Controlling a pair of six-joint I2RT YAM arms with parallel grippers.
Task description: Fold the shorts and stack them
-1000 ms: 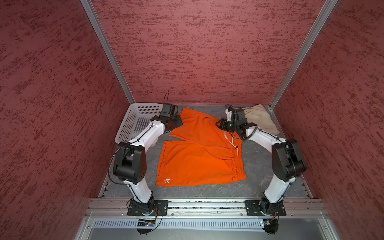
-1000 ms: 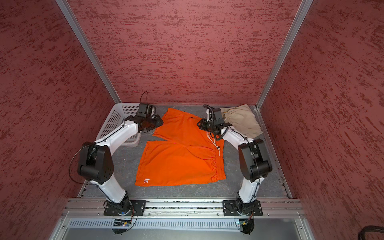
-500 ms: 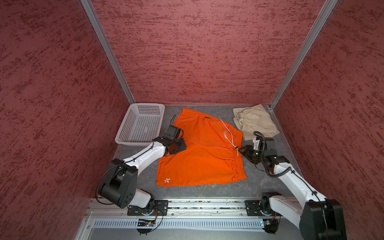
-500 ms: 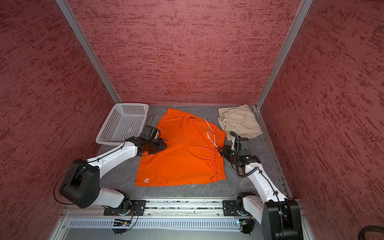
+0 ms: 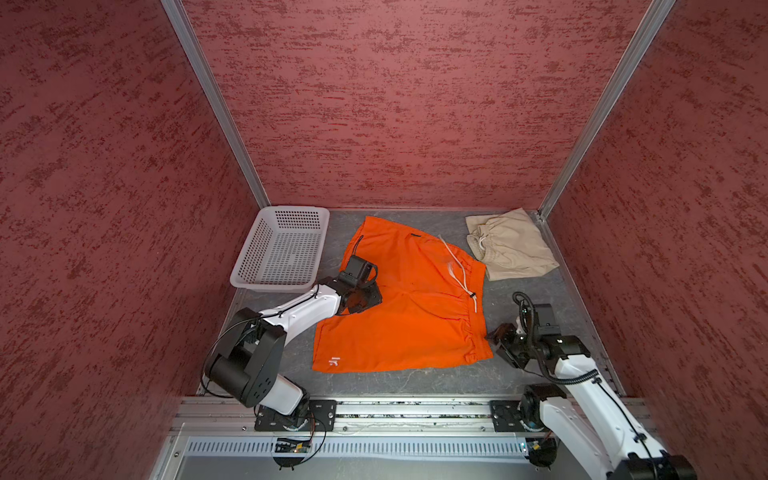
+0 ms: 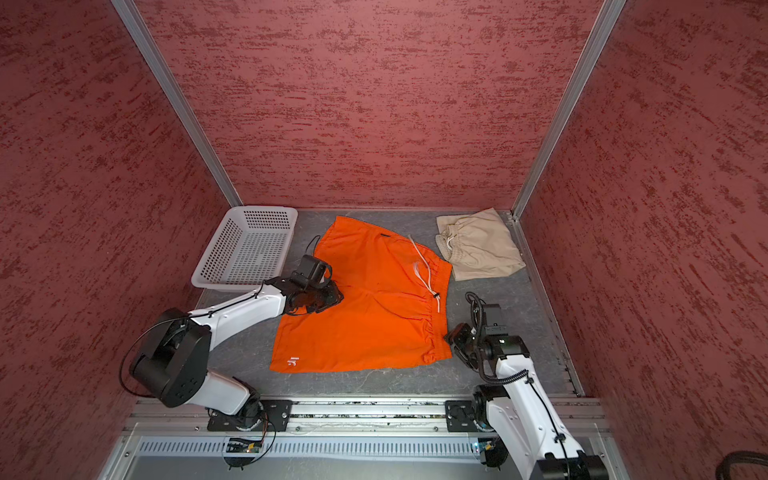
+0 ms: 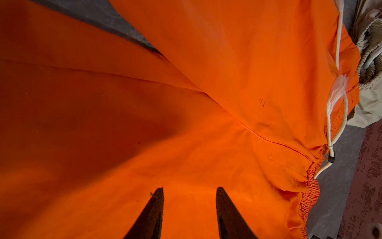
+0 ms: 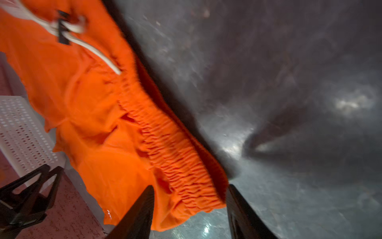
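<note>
Change: both arms have come back from the far edge of the orange shorts (image 5: 407, 307) to the near half. The cloth lies as before, flat & unfolded.
L gripper (image 5: 368, 298): now over the crotch notch on the shorts' hem side, near the basket (image 5: 270, 285). Jaws part open, cloth below them, nothing pinched as far as the wrist view shows.
R gripper (image 5: 496, 337): now at the near waist corner. Jaws wider than a sec ago, one each side of the waistband (image 8: 175, 157) end, not closed on it.
Orange shorts: mid bench (image 5: 519, 299), waist twd R arm, hems twd L arm, drawstring (image 5: 457, 266) loose on top.
Beige shorts (image 5: 511, 249): far corner on R arm's side, compact, prob. already folded, just beside the orange waist.
Meaning: looks like a re-grip w/ new pick points for the 1st fold. No orange fold done yet, stack not begun.
Next needs: R to close on the waistband corner, L to take cloth at the notch, then lift together.
</note>
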